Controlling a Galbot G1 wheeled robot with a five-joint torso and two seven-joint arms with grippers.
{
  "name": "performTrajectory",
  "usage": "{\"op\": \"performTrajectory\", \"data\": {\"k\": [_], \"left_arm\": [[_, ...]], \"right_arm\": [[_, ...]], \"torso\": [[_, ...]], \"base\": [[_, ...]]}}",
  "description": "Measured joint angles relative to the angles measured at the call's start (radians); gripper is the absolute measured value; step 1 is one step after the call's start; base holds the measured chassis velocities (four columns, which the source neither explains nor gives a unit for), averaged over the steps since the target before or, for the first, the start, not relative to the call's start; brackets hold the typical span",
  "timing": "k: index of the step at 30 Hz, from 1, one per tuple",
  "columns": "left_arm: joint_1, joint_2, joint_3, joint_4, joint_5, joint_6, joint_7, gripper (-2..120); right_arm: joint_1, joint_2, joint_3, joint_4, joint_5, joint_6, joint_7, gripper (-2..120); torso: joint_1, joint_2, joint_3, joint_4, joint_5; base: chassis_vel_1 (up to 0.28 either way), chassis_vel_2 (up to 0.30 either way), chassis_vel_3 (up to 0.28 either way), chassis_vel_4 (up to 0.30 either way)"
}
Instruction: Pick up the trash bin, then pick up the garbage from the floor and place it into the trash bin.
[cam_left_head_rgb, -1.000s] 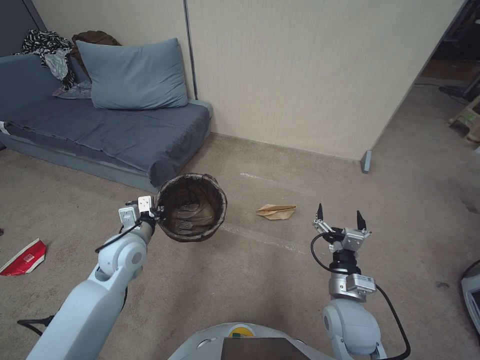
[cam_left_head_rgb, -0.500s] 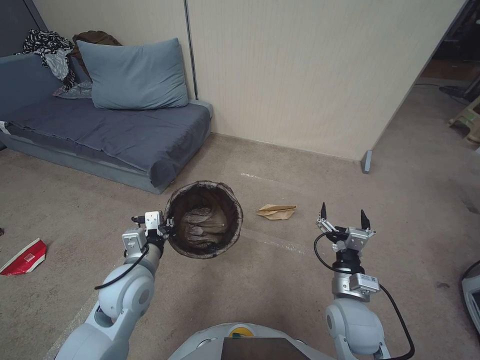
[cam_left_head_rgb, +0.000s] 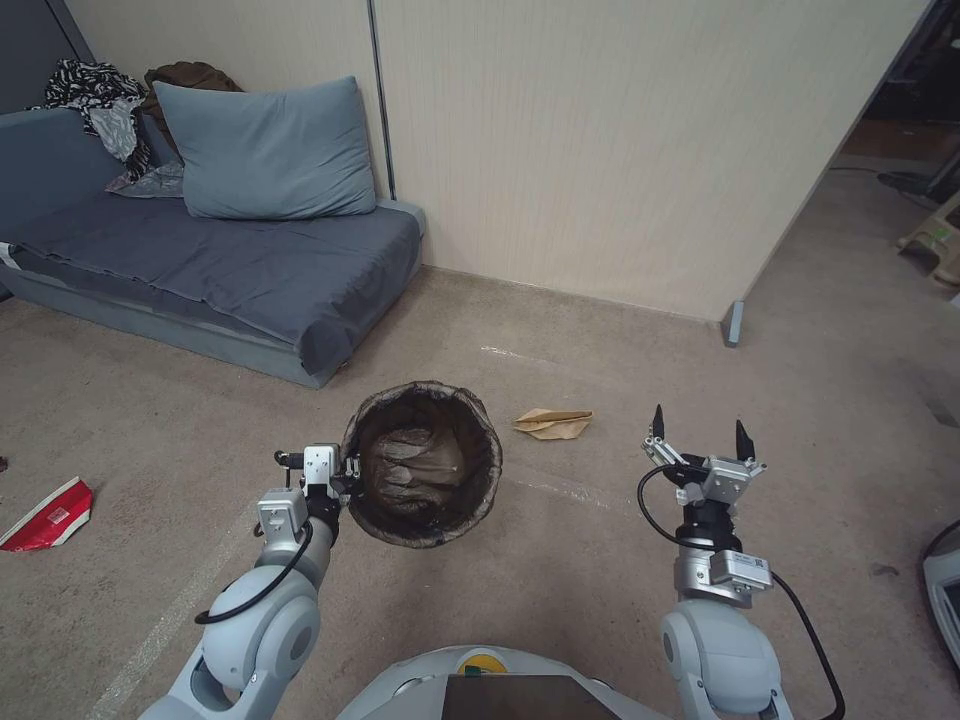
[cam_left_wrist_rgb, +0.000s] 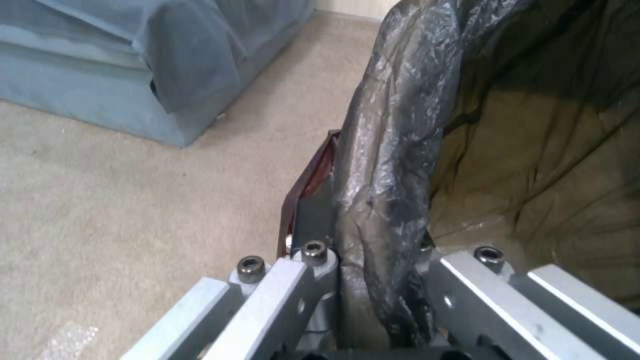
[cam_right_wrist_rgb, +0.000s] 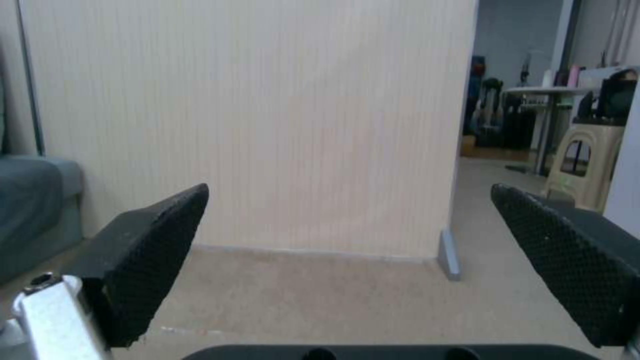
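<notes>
The trash bin (cam_left_head_rgb: 425, 470), round and lined with a dark brown bag, hangs tilted above the carpet at centre. My left gripper (cam_left_head_rgb: 345, 478) is shut on its left rim; the left wrist view shows the bag-wrapped rim (cam_left_wrist_rgb: 387, 165) clamped between the fingers. A tan folded paper (cam_left_head_rgb: 553, 423), one piece of garbage, lies on the floor just right of the bin. A flattened red-and-white paper cup (cam_left_head_rgb: 48, 517) lies at far left. My right gripper (cam_left_head_rgb: 700, 432) is open and raised right of the paper, its black fingertips (cam_right_wrist_rgb: 157, 250) wide apart with nothing between them.
A grey-blue sofa (cam_left_head_rgb: 200, 260) with a pillow (cam_left_head_rgb: 265, 150) and clothes stands at back left. A beige partition wall (cam_left_head_rgb: 620, 150) runs behind, ending at a grey foot (cam_left_head_rgb: 733, 322). Open carpet lies to the right, towards a doorway with a stool (cam_right_wrist_rgb: 587, 160).
My left arm has drawn in and swung the bin right, closer to the tan paper. My right gripper has drifted slightly right and nearer, still open.
</notes>
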Motion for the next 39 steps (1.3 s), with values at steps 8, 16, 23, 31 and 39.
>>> {"op": "performTrajectory", "data": {"k": [8, 16, 23, 31, 39], "left_arm": [[0.047, -0.055, 0.022, -0.009, 0.047, -0.012, 0.001, 4], [0.091, -0.088, 0.044, -0.011, 0.091, -0.029, 0.001, 4], [0.106, -0.107, 0.048, -0.011, 0.095, -0.031, 0.002, 4], [0.110, -0.116, 0.064, -0.005, 0.111, -0.043, 0.003, 4], [0.099, -0.116, 0.058, -0.003, 0.108, -0.044, 0.002, 4]], "right_arm": [[0.002, -0.010, 0.004, -0.001, -0.008, 0.005, 0.005, 100], [0.004, -0.012, 0.010, -0.006, -0.011, 0.011, 0.008, 100], [0.005, -0.015, 0.010, -0.009, -0.018, 0.012, 0.008, 100], [0.005, -0.016, 0.010, -0.009, -0.022, 0.011, 0.006, 100], [0.003, -0.019, 0.010, -0.009, -0.023, 0.010, 0.004, 100]], "torso": [[0.000, 0.000, 0.000, -0.0001, 0.0000], [0.000, 0.000, 0.000, 0.0000, 0.0000], [0.000, 0.000, 0.000, 0.0000, -0.0001], [0.000, 0.000, 0.000, 0.0000, -0.0001], [0.000, 0.000, 0.000, -0.0001, -0.0001]], "base": [[0.000, 0.000, 0.000, 0.000], [0.000, 0.000, 0.000, 0.000], [0.000, 0.000, 0.000, 0.000], [0.000, 0.000, 0.000, 0.000], [0.000, 0.000, 0.000, 0.000]]}}
